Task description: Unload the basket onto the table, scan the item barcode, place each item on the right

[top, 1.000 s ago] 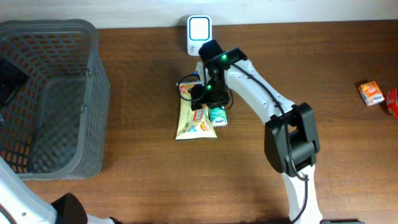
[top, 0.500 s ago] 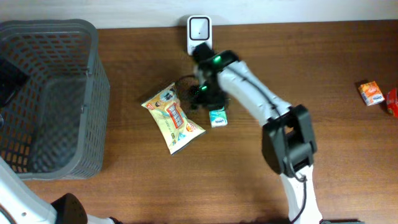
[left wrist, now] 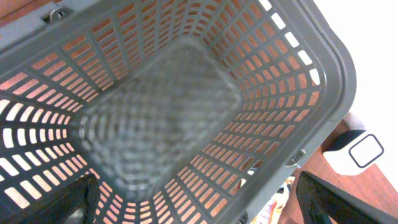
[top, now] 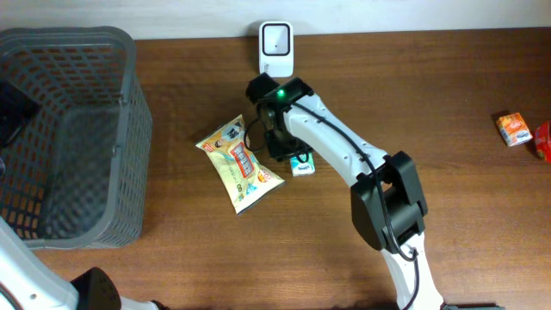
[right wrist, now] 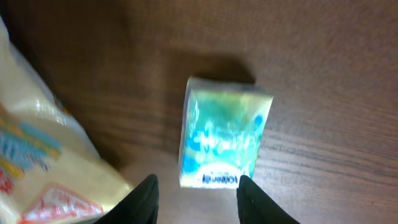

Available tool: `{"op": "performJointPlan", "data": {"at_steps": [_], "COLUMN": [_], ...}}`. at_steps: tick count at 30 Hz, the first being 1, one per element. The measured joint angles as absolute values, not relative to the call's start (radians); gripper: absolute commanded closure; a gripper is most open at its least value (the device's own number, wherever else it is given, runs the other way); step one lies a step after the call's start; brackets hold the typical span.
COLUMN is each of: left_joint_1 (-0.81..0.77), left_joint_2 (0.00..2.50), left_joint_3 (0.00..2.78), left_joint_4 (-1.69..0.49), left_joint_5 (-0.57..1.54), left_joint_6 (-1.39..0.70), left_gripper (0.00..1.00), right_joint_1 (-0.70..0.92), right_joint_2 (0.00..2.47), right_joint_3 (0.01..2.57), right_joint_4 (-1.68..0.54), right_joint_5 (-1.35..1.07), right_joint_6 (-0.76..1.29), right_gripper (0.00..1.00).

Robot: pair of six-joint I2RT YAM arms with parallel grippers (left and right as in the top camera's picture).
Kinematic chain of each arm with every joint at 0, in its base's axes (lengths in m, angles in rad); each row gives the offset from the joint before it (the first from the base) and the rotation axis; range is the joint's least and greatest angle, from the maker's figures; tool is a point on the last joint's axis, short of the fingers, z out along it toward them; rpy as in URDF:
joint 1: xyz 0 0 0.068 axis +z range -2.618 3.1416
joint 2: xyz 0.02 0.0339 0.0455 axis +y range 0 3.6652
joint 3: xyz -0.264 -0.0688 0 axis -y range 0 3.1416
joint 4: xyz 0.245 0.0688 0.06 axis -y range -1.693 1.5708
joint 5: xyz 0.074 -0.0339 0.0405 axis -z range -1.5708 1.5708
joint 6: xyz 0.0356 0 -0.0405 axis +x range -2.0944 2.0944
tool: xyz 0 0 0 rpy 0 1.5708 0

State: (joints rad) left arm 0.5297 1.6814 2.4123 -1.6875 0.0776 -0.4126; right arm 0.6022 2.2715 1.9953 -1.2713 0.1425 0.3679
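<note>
Scanner, overhead: white scanner [top: 275, 47] stands at the far edge of the table [top: 448, 95].
Right gripper, overhead: right gripper [top: 277, 145] points down just in front of the scanner; the arm hides its jaws.
Teal pack, overhead: teal pack [top: 301, 164] lies flat in front of the scanner, slightly to its right, just beside the gripper.
Snack bag, overhead: yellow snack bag [top: 238, 162] lies flat and askew in front of the scanner, to its left.
Basket, overhead: grey basket [top: 129, 112] sits well to the scanner's left.
Carton, overhead: orange carton [top: 514, 129] lies far to the scanner's right.
Left gripper, left wrist: left gripper [left wrist: 199, 205] hangs over the basket, jaws spread wide and empty; the scanner shows past the basket's rim.
Jaws, right wrist: a narrow gap, nothing clamped.
Fingertips, right wrist: one fingertip [right wrist: 146, 196] is clear of the teal pack with wood between; the other meets the pack's edge, contact unclear.
</note>
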Motion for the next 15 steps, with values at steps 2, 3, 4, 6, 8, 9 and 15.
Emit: {"op": "performJointPlan", "data": {"at_steps": [2,3,4,6,8,9,15], "left_joint_1": [0.53,0.53,0.53,0.53,0.53,0.53,0.53], "left_joint_2": [1.681,1.681,1.681,1.681,1.681,1.681,1.681], "left_joint_3": [2.412,2.412,2.412,2.412,2.412,2.412,2.412], "left_joint_4": [-1.687,-1.687,-1.687,-1.687,-1.687,-1.687,-1.687], "left_joint_5": [0.078,0.078,0.078,0.078,0.078,0.078,0.078], "left_joint_6": [-0.413,-0.413,-0.413,-0.413,-0.413,-0.413,-0.413], "left_gripper": [0.01,0.01,0.01,0.01,0.01,0.01,0.01], "right_joint_1": [0.617,0.622,0.624,0.634,0.638,0.638,0.638], "right_joint_2": [2.285,2.294,2.3,2.341,2.365,2.371,2.387], "right_joint_3": [1.995,1.995,1.995,1.995,1.995,1.995,1.994], "right_joint_4": [-1.263,-1.262,-1.262,-1.259,-1.259,-1.259,-1.253], "right_joint_5": [0.181,0.2,0.207,0.231,0.239,0.24,0.276], "right_joint_6": [0.402,0.415,0.425,0.442,0.454,0.459,0.497], "right_gripper": [0.6,0.59,0.6,0.6,0.65,0.68,0.96]}}
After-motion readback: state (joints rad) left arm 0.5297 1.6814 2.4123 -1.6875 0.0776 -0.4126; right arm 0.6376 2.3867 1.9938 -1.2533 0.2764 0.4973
